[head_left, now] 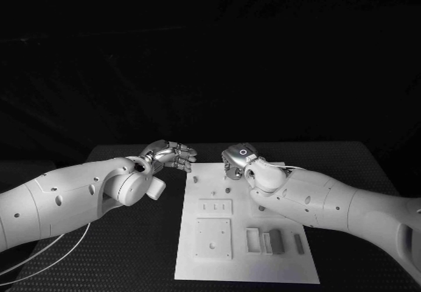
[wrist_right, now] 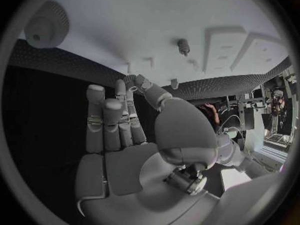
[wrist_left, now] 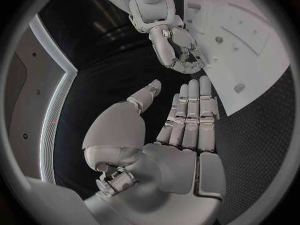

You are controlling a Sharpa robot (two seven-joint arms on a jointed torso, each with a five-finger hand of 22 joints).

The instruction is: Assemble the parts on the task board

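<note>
Both hands, left (head_left: 171, 155) and right (head_left: 238, 159), are held over the board's (head_left: 246, 267) far edge, the left empty, fingers released, the right seemingly gripping a small part.

Task board (head_left: 210, 255) on table (head_left: 131, 255); parts (head_left: 276, 241) on its right.

Left robot hand (wrist_left: 181, 135) empty, fingers straight; right robot hand (wrist_left: 178, 47) over task board (wrist_left: 250, 50).

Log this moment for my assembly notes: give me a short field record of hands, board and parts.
left hand: open, fingers straight, holding nothing, beside the board's far left corner
right hand: closed, seemingly gripping a small part, over the board's far edge
task board: white plate, flat on the black table
parts: several small pieces lying in a row at the board's near right
</note>
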